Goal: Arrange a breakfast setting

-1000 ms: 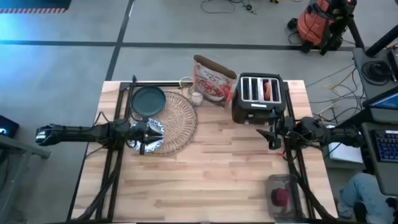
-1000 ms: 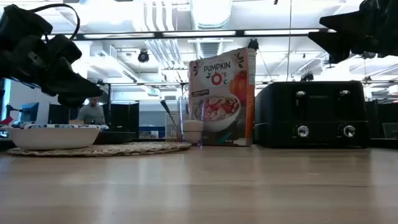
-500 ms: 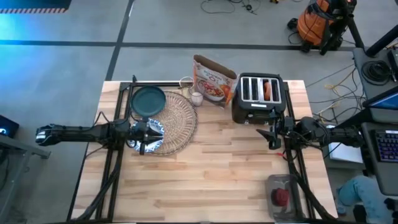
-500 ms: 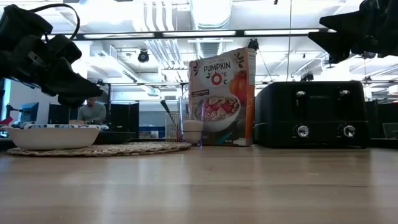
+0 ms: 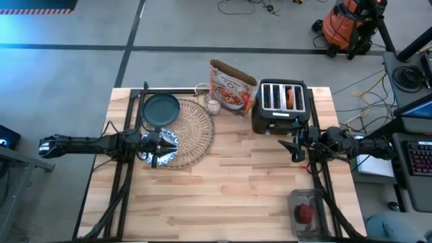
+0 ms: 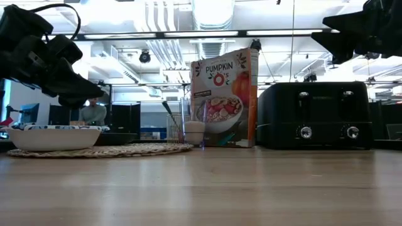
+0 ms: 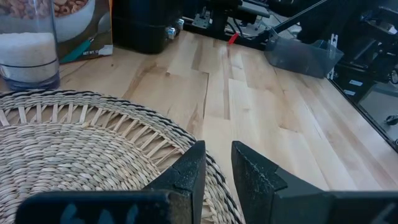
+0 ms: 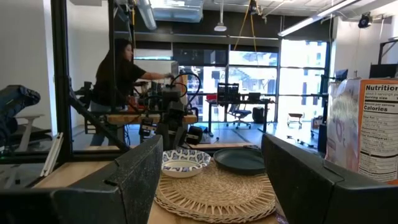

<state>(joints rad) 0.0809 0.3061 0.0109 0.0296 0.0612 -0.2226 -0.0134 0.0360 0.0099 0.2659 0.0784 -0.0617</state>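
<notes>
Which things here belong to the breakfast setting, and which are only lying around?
Belong: placemat, teal plate, patterned bowl, small glass, bagel in the toaster, red fruit in its clear container.
Lying about: black toaster, cereal box.

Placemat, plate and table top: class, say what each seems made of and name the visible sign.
Placemat: looks like woven straw or rattan, matt tan, with coiled strands and open ribs.
Plate: probably glazed ceramic, though it could be plastic; dark teal with a smooth surface.
Table top: pale wooden planks, showing joins and grain.
</notes>
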